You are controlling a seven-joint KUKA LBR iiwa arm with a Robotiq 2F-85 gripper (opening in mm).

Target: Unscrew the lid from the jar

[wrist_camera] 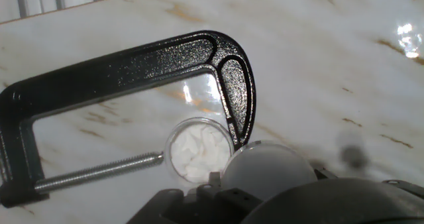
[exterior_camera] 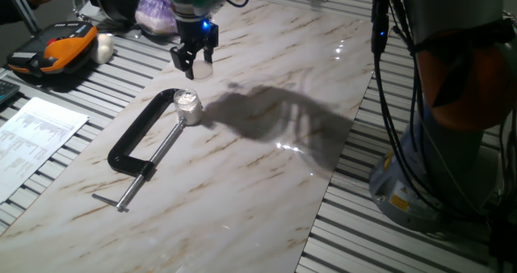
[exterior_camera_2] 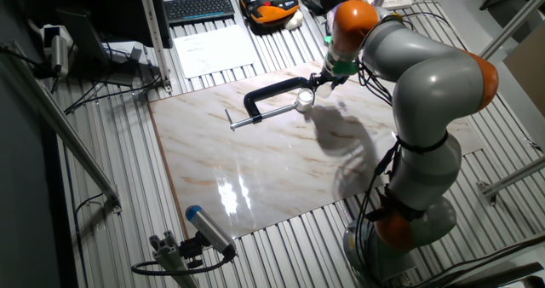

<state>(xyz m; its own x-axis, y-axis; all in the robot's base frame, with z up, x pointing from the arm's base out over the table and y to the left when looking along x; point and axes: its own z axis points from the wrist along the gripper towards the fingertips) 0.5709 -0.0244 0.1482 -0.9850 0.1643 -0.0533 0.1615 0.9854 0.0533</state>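
Observation:
The black C-clamp (exterior_camera: 137, 144) lies on the marble board and pins the tiny jar (exterior_camera: 187, 102) between its screw tip and its fixed end. The hand view looks down into the jar (wrist_camera: 199, 150), which stands open with pale white stuff inside. My gripper (exterior_camera: 194, 56) hangs a short way above and just behind the jar. It is shut on the round white lid (wrist_camera: 265, 171), which shows close to the camera and is clear of the jar's rim. In the other fixed view the gripper (exterior_camera_2: 319, 82) hovers beside the jar (exterior_camera_2: 304, 99).
An orange case (exterior_camera: 52, 51) with a white lump (exterior_camera: 103, 47) beside it lies at the back left. A printed sheet (exterior_camera: 36, 136) rests on the slatted table at the left. A purple bag (exterior_camera: 155, 10) is behind the gripper. The robot's base (exterior_camera: 436, 176) stands at the right.

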